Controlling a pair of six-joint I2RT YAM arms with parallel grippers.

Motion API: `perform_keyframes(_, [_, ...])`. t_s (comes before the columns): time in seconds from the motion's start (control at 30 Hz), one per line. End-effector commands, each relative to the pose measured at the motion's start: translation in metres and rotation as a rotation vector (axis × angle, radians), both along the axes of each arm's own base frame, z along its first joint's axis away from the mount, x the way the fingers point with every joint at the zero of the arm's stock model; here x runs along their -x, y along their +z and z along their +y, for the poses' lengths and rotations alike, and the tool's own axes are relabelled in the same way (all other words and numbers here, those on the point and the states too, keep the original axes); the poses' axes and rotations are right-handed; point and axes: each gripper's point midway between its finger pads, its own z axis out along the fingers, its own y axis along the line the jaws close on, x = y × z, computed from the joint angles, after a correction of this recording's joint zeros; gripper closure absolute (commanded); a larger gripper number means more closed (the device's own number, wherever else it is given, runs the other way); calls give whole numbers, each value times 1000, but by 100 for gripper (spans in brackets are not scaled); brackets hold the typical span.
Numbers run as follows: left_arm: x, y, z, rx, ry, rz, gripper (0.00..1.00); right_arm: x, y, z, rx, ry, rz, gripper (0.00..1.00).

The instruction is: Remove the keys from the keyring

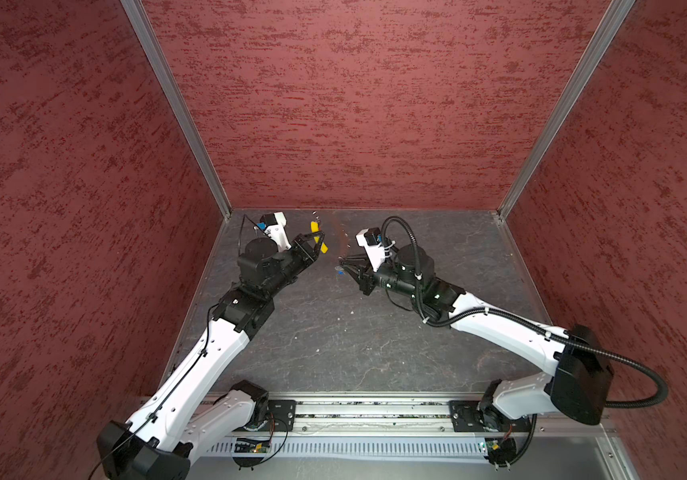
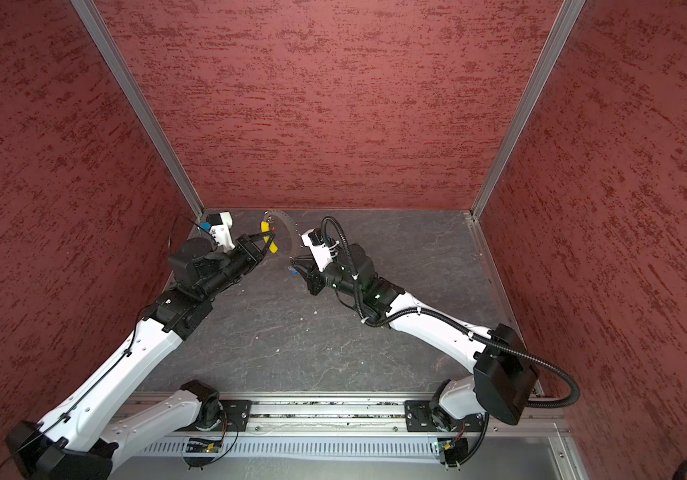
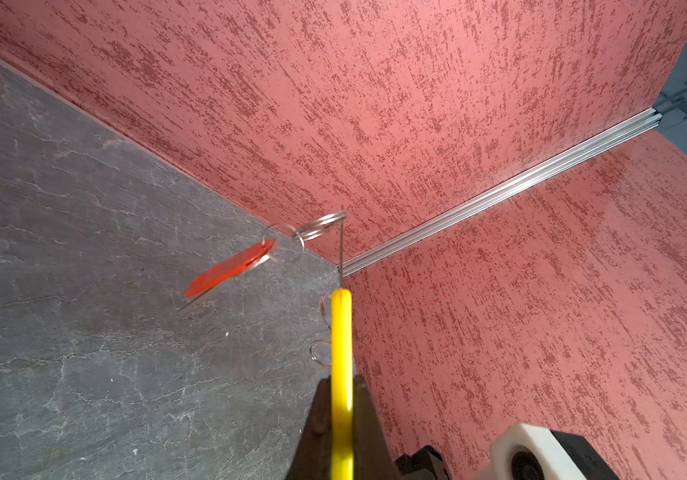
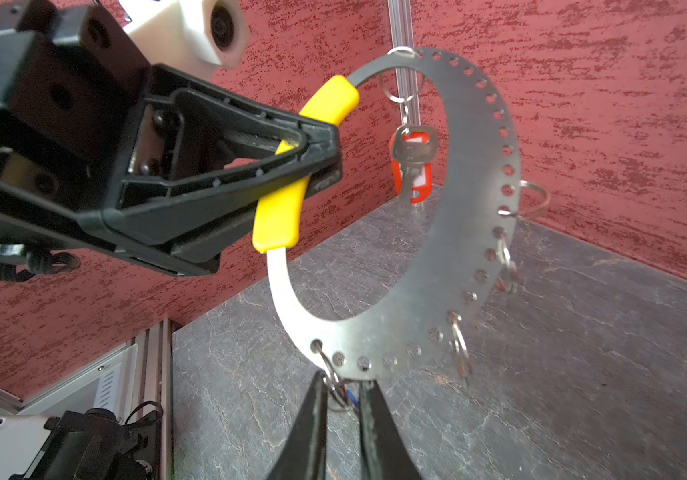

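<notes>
The keyring (image 4: 479,187), a flat silvery crescent punched with holes along its outer edge, hangs in the air above the bench (image 4: 583,353) and fills the middle of the right wrist view. Nearest, at the bottom centre of that frame, the right claw (image 4: 344,380) sits just under the ring's lower edge. Its two fingers stand almost together, with a small split ring (image 4: 335,388) and a sliver of blue between them; whether they actually pinch anything I cannot tell. In a top view the blue-headed key (image 1: 338,272) shows just below that claw's tip. Further in, at the left of the frame, the left claw (image 4: 325,156) is clamped tight on the yellow sleeve (image 4: 279,220), holding the ring upright. Beyond, at upper centre, the red-headed key (image 4: 412,174) dangles from another ring at the top of the band, so both keys look still attached.

The plate looks stiff, thin and light. Its bare metal is probably slick, so the sleeve is the sound place to hold it. The keys are small and hang loose, and the plastic head is likely the best purchase on each. The rings look springy and tightly wound, and will probably resist. The empty split rings (image 4: 460,349) at lower right hang near the work and could snag. The red wall (image 4: 583,104) stands near behind.
</notes>
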Motion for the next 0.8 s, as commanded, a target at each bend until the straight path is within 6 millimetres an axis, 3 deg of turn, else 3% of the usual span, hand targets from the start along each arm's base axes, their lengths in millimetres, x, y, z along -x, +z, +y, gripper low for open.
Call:
perform_keyframes(0.0, [4,14,0,10,-4,-28,100,3,30,2,-51,17,-65,93])
perform_keyframes(0.07, [4,14,1,14,2,-22,100,3,30,2,-49,17,-65,100])
perform_keyframes(0.77, [0,-2,8,43,57,62,100,7,53,-9,-79,-45,-93,100])
